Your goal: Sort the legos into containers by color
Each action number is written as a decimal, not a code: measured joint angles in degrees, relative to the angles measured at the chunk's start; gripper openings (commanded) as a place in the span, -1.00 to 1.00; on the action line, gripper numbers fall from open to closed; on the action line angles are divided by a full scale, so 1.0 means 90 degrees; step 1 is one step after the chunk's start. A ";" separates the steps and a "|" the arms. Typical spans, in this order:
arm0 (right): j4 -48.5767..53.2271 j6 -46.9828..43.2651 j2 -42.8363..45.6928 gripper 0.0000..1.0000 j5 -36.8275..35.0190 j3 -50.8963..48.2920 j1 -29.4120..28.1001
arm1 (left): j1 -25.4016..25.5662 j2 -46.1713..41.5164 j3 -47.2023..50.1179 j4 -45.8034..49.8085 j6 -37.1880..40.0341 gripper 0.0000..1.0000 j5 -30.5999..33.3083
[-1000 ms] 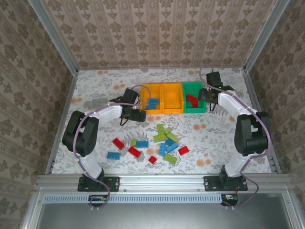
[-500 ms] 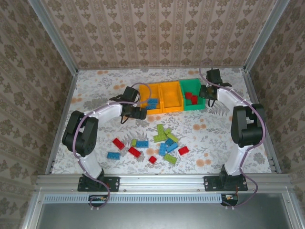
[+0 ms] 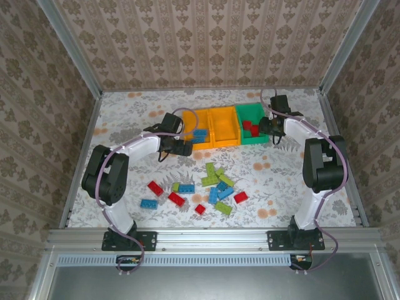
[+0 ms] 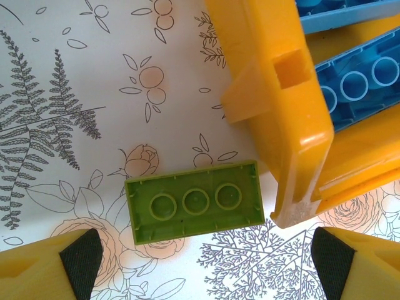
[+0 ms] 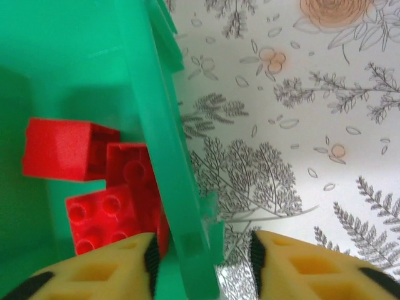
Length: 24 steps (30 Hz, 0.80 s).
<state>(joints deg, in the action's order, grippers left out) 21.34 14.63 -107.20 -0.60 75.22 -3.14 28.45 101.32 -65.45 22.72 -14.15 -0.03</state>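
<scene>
Left wrist view: the left gripper stands wide open, its dark pads at the lower corners of the frame, holding nothing. Between the fingers lies one lime brick, underside up, flat on the table. Its right end sits just beside the corner of an orange bin; contact cannot be confirmed. Blue bricks lie in that bin, undersides up.

Right wrist view: the right gripper is partly open and astride the side wall of the green bin, one finger inside and one outside. The inner finger is against or very near the wall. A strip of table shows between the wall and the outer finger, so the wall is not clamped. Red bricks lie in the bin, close against the wall by the inner finger.

Top view: the left gripper sits low at the near left corner of the orange bin. The three bins stand in a row at the far middle of the table, with this orange one leftmost, a second orange bin in the middle and the green bin rightmost. The right gripper is at the green bin's right edge. Loose bricks in red, blue and lime lie scattered across the near middle of the table, well apart from both grippers.
</scene>
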 measured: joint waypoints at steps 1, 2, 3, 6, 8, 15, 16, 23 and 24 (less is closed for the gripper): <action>-0.0002 0.0010 -0.0051 -0.42 0.0000 0.0068 0.0000 | 0.0000 0.0000 -0.0002 0.0002 -0.0002 0.81 0.0000; -0.0005 0.0012 -0.0092 -0.50 -0.0002 0.0114 0.0000 | 0.0000 0.0000 -0.0002 0.0002 -0.0015 0.81 -0.0002; 0.0000 0.0010 -0.0126 -0.60 -0.0017 0.0136 0.0000 | 0.0000 0.0000 -0.0002 0.0002 -0.0019 0.81 -0.0002; -0.0007 -0.0085 -0.0131 -0.72 -0.0034 0.0151 -0.0002 | 0.0005 0.0002 -0.0002 0.0000 -0.0034 0.81 -0.0002; -0.0027 -0.0095 -0.0131 -0.73 -0.0058 0.0146 -0.0002 | 0.0012 0.0027 -0.0019 0.0000 -0.0041 0.81 -0.0002; -0.0260 0.0032 0.0223 -0.73 -0.0340 -0.0364 0.0112 | 0.0129 0.0265 -0.0172 0.0012 -0.0039 0.82 0.0010; -0.0257 0.0029 0.0284 -0.73 -0.0355 -0.0435 0.0141 | 0.0141 0.0291 -0.0185 0.0027 -0.0039 0.82 0.0027; -0.0260 0.0029 0.0345 -0.73 -0.0359 -0.0510 0.0180 | 0.0163 0.0695 -0.0449 0.0289 -0.0049 0.81 0.0311; -0.0257 0.0029 0.0345 -0.74 -0.0362 -0.0510 0.0180 | 0.0163 0.0743 -0.0481 0.0311 -0.0063 0.81 0.0340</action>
<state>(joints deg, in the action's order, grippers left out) 19.03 14.90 -104.09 -3.86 70.63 -1.52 29.91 108.01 -69.78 25.52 -14.72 3.03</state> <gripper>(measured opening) 0.162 0.907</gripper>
